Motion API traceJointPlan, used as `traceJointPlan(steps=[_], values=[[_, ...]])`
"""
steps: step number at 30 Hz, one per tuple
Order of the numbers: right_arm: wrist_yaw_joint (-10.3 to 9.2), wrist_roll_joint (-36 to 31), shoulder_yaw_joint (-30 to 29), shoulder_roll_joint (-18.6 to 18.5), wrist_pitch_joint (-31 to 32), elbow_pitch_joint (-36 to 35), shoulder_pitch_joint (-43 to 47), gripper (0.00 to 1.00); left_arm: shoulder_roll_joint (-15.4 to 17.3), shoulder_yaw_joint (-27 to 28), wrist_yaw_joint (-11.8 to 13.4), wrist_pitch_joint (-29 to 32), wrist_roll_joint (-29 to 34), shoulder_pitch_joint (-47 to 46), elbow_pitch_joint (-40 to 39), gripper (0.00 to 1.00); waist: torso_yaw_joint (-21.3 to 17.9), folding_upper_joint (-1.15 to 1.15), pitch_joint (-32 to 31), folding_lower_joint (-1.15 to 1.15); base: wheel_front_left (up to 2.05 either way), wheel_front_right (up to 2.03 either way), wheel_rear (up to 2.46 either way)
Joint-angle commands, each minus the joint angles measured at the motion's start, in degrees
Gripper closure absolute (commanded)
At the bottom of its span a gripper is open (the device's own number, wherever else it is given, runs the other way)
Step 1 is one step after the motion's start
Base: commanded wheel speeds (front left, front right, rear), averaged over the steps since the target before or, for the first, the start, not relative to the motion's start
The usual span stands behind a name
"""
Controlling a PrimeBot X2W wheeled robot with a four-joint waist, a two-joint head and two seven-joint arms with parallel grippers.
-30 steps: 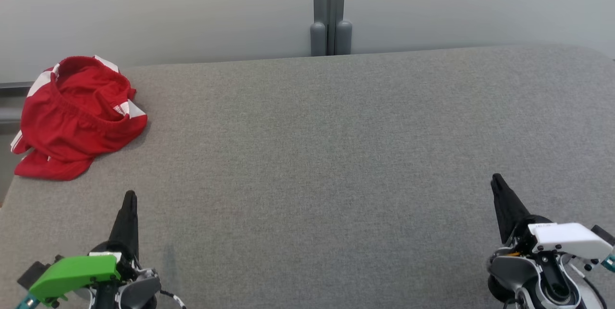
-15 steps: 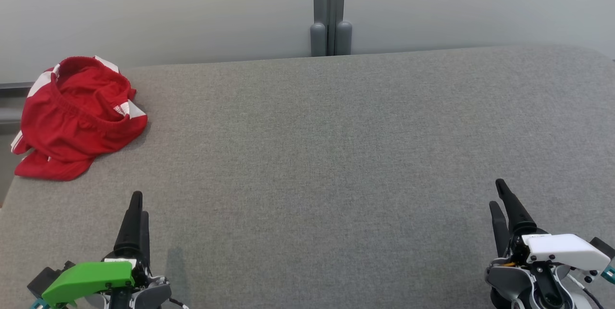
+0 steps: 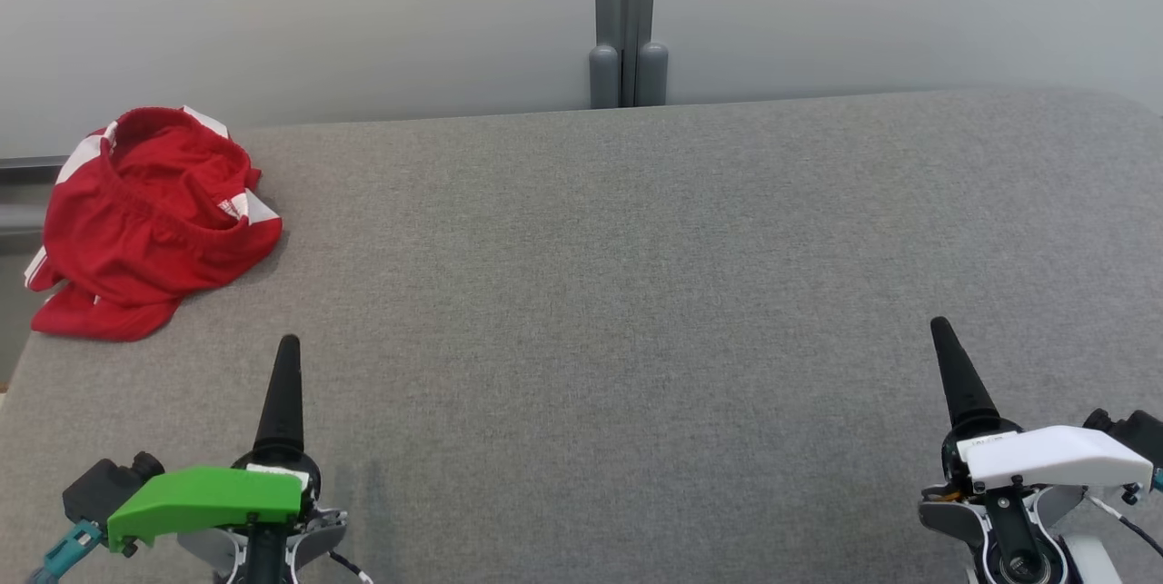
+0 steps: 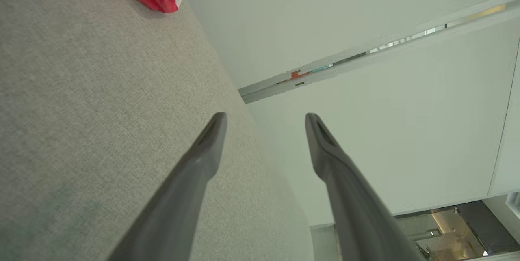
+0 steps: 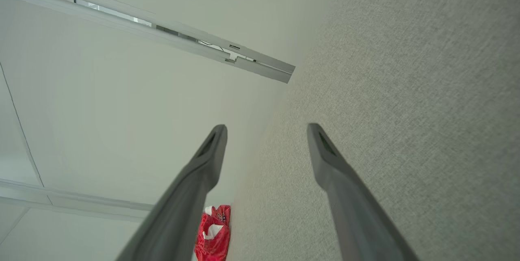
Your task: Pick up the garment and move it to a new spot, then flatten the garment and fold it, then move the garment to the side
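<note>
Red garment (image 3: 150, 221) bunched at desk (image 3: 636, 293) far-left corner, ahead-left of left end effector (image 3: 288, 350), the nearer one; right end effector (image 3: 940, 331) well apart. Both parted, empty. Garment's long axis unclear, too crumpled.

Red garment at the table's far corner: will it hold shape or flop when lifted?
The crumpled red fabric garment with white stripes lies in soft folds, so it would likely droop and unfurl when lifted. It looks thin, probably light. It lies by the left edge of the grey cloth-covered table; a push might slide it off.
</note>
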Motion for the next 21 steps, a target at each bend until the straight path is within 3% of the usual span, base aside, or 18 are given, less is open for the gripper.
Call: traceJointPlan(steps=[1,8,21], values=[[0.01,-2.8,0.5,-0.3,-0.7,-1.7,-0.3,0.0,0.3,-0.6,0.5,-0.5,2.9,-0.2,-1.6,0.0,0.0,0.0,0.0,0.0,0.0,0.0,0.0],[0.01,-11.5,2.3,-0.3,-2.2,-3.3,0.5,0.0,0.3,-2.6,2.4,-2.1,11.8,0.7,-3.0,0.0,0.1,0.0,0.0,0.0,0.0,0.0,0.0],[0.02,-21.8,4.6,-0.4,-4.6,-2.7,1.2,0.0,0.4,-5.7,4.8,-4.5,26.0,2.0,-3.5,0.0,0.3,0.0,-0.2,0.0,0.0,0.0,0.0]])
